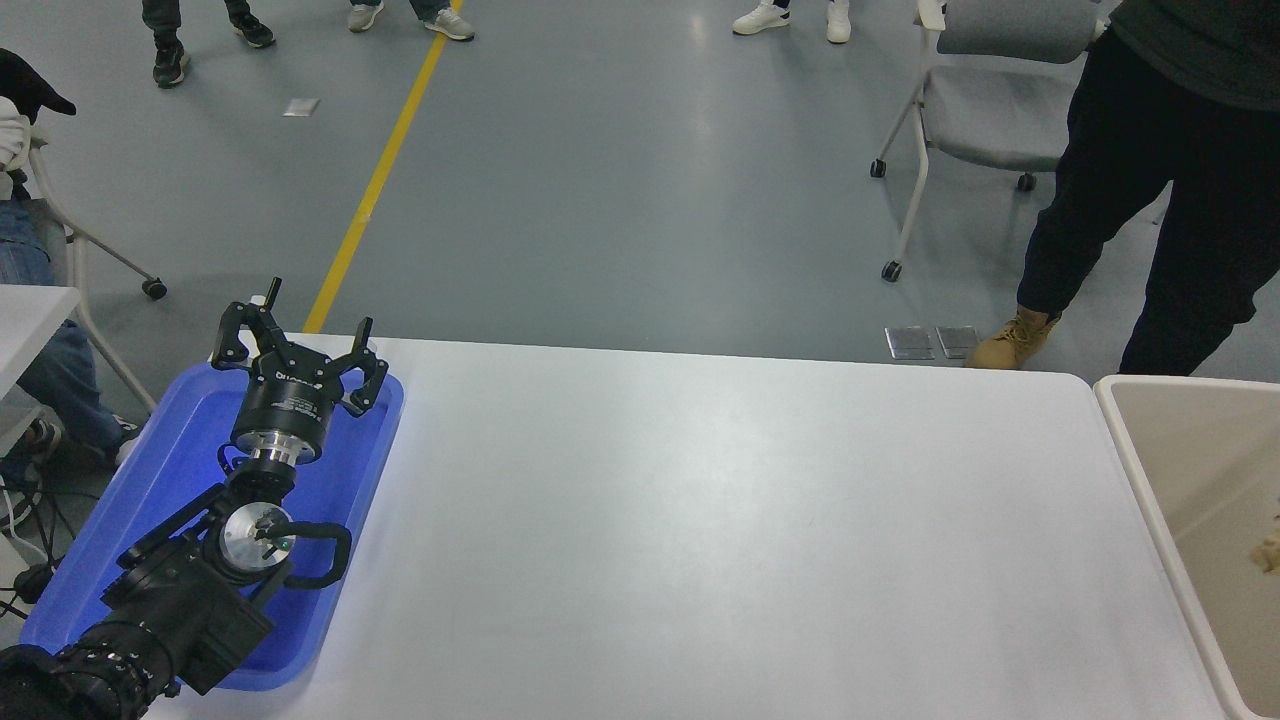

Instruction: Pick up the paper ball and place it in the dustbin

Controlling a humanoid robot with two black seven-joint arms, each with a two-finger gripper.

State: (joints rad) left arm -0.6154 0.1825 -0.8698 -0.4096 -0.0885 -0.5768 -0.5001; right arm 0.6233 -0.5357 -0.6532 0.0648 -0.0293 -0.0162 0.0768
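The beige dustbin [1130, 440] stands at the table's right end, cut off by the picture's right edge. Inside it, at that edge, a small tan crumpled piece [1268, 552] shows; it looks like part of the paper ball, mostly out of view. My left gripper [300, 345] is parked over the blue tray at the lower left, open and empty. My right arm and gripper are out of view.
A shallow blue tray [150, 490] lies at the table's left end under the left arm. A person in dark trousers [1150, 200] stands beyond the far right corner, with a wheeled grey chair [985, 110] beside them. Another chair and a seated person are at the far left.
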